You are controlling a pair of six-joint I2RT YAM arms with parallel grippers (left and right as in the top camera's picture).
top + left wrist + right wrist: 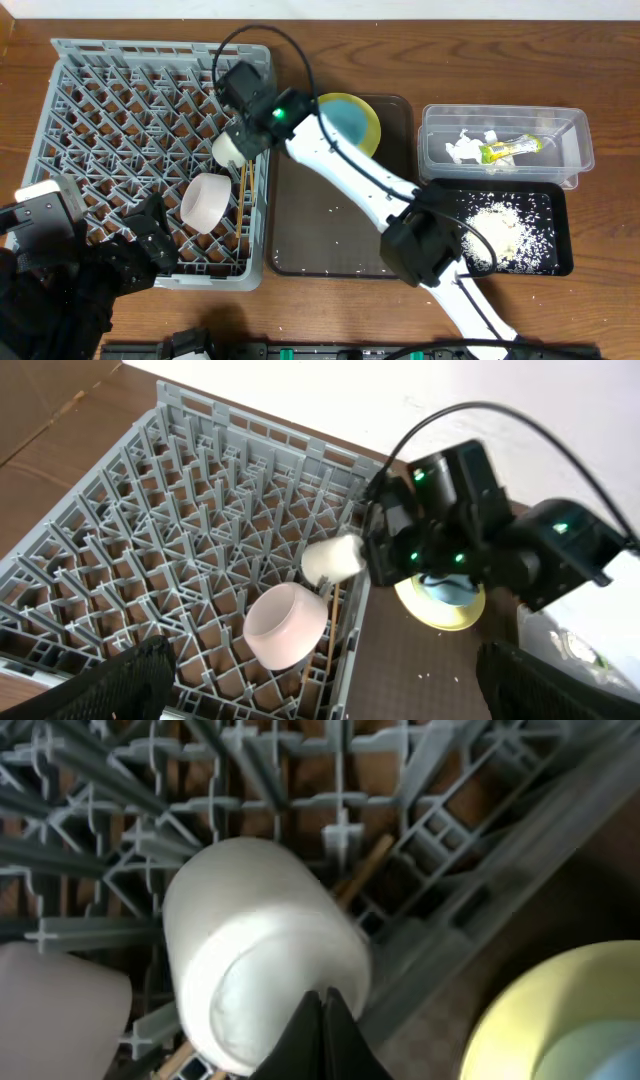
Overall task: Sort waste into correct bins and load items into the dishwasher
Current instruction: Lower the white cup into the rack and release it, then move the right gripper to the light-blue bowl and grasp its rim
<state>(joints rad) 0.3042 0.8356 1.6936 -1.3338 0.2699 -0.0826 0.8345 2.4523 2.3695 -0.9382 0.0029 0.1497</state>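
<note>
My right gripper (243,138) is shut and empty at the small white cup (227,149), which sits tilted just inside the right edge of the grey dish rack (120,120). The right wrist view shows the closed fingers (325,1020) in front of the cup (250,940). A white shallow bowl (205,203) lies tilted in the rack beside wooden chopsticks (243,185). The light blue bowl (345,122) sits on the yellow plate (372,118) on the brown tray. My left gripper (320,700) is open and empty at the rack's front edge.
The brown tray (330,230) lies right of the rack with a few stray grains on it. The clear tub (575,135) holds the green-and-yellow wrapper (510,149) and paper scraps (464,148). The black tray (555,215) holds rice grains (500,230).
</note>
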